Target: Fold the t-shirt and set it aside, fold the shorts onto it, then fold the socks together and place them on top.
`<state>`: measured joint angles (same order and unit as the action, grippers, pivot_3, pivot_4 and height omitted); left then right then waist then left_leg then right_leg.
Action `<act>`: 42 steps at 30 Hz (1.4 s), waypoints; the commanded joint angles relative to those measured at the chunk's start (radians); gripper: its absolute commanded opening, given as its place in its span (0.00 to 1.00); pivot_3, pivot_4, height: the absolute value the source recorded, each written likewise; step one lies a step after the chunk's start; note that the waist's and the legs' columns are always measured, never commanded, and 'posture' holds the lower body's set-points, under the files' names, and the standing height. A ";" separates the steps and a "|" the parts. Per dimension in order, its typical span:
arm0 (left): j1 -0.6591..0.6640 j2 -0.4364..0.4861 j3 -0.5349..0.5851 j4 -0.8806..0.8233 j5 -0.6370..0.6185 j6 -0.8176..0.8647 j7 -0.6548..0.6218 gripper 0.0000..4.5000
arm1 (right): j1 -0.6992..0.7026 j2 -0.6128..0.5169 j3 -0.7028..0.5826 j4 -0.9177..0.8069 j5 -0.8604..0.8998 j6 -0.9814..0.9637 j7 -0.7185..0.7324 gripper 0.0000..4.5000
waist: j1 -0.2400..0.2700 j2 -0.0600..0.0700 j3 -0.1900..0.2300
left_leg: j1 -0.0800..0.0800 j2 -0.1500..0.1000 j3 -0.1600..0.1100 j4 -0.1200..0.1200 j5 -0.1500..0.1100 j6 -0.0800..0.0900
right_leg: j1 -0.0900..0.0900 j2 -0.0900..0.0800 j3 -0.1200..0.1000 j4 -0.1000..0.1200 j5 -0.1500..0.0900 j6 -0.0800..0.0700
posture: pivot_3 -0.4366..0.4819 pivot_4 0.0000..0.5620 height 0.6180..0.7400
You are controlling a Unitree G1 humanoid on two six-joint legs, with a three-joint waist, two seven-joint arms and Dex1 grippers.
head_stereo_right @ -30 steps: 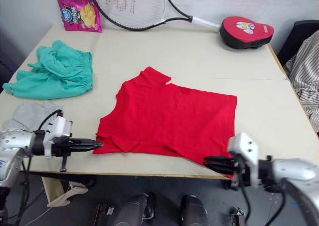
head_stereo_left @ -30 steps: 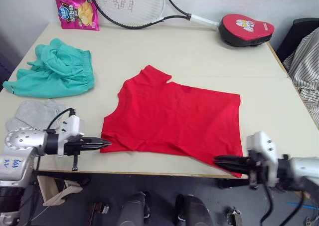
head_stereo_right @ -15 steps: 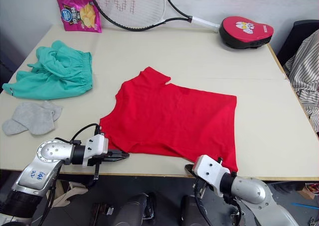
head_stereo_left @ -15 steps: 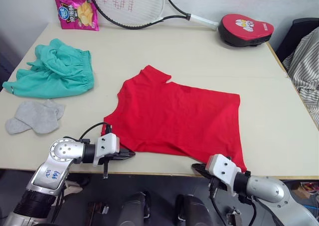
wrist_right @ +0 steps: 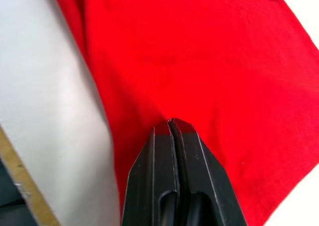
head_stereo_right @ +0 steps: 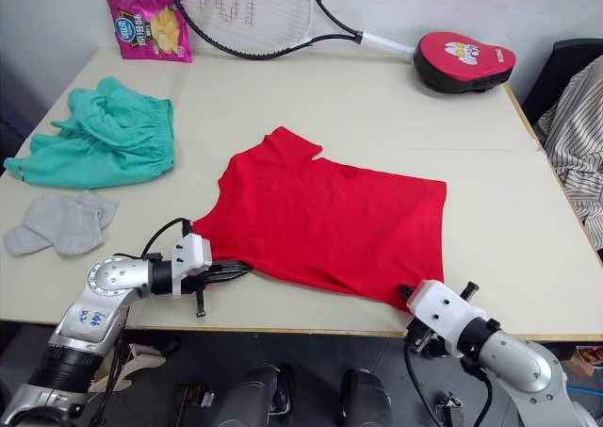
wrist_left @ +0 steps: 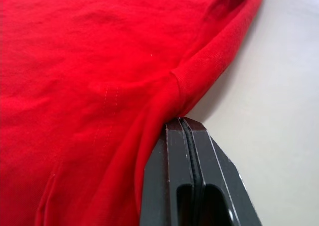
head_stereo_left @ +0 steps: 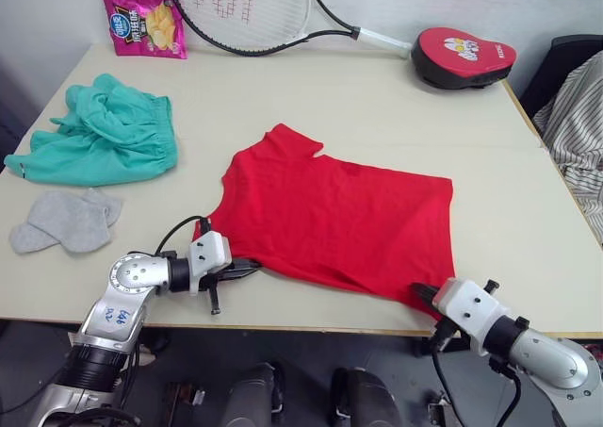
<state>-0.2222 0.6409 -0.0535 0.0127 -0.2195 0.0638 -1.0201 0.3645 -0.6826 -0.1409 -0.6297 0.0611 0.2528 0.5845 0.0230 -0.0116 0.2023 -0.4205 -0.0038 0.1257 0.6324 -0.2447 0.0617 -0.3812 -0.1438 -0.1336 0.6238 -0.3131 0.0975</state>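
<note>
Pale beige counter (head_stereo_left: 396, 116) stands against a light wall, its front edge running along the near side. At the far left corner lies a pink snack bag (head_stereo_left: 145, 21); a tennis racket (head_stereo_left: 247, 10) rests along the back edge, and a red padded mitt (head_stereo_left: 463, 56) sits at the far right. Striped fabric (head_stereo_left: 577, 125) hangs beyond the counter's right side.

On the left half, the shorts (head_stereo_left: 102, 131) lie bunched, with the socks (head_stereo_left: 68, 221) just in front of them, nearer the front edge.

Left hand (head_stereo_left: 250, 268) lies low at the front edge, left of centre. Its two fingers are pressed together, tips touching the near-left hem of the t-shirt (head_stereo_left: 339, 218); in the left wrist view the hem fold drapes over the finger tips (wrist_left: 184, 131). Whether fabric sits between the fingers cannot be told.

The t-shirt is spread flat at the counter's centre, well apart from the shorts and socks.

Right hand (head_stereo_right: 407, 293) rests at the t-shirt's near-right corner, by the counter edge. Its fingers (wrist_right: 172, 136) are pressed together, lying on the red fabric.
</note>
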 commanded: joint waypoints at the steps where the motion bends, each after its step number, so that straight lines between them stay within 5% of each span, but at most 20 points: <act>1: 0.029 0.020 0.034 -0.063 -0.062 0.024 -0.034 0.00 | -0.008 0.017 -0.040 -0.006 0.024 0.009 -0.006 0.01 | 0.000 0.000 0.000 | 0.000 0.000 0.000 0.000 0.000 0.000 | 0.000 0.000 0.000 0.000 0.000 0.000 | 0.48 0.27 1.00; 10: 0.207 0.248 0.168 -0.306 -0.321 0.324 -0.200 0.00 | 0.116 -0.020 -0.197 0.001 0.173 -0.028 0.165 0.01 | 0.002 0.001 0.000 | 0.000 0.000 -0.001 -0.001 -0.001 0.000 | 0.001 0.000 0.000 -0.002 0.000 0.000 | 0.48 0.27 1.00; 14: 0.144 0.220 0.215 -0.331 -0.415 0.396 -0.153 0.00 | 0.242 -0.053 -0.368 0.108 0.263 -0.125 0.354 0.01 | 0.008 0.002 -0.001 | 0.002 0.000 -0.002 0.000 -0.001 0.000 | 0.005 -0.001 0.000 -0.004 0.000 0.001 | 0.48 0.27 1.00; 30: 0.040 0.086 0.107 -0.175 -0.226 0.182 -0.097 0.00 | 0.308 -0.061 -0.441 0.170 0.316 -0.093 0.437 0.01 | 0.003 0.001 -0.003 | 0.011 0.001 0.005 -0.005 -0.004 0.000 | 0.007 0.000 0.007 -0.003 -0.001 -0.001 | 0.48 0.27 1.00; 42: 0.017 0.059 0.091 -0.148 -0.185 0.145 -0.065 0.00 | 0.220 -0.115 -0.329 0.263 0.215 -0.111 0.444 0.01 | 0.000 0.002 -0.003 | 0.011 0.001 0.005 -0.005 -0.005 -0.001 | 0.006 -0.001 0.007 -0.004 -0.001 -0.001 | 0.48 0.27 1.00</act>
<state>-0.1953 0.7014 0.0322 -0.1361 -0.4131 0.2261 -1.0919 0.5915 -0.7869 -0.4811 -0.3764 0.2650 0.1558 1.0131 0.0233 -0.0099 0.1996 -0.4093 -0.0027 0.1310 0.6272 -0.2493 0.0608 -0.3750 -0.1446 -0.1265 0.6201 -0.3141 0.0967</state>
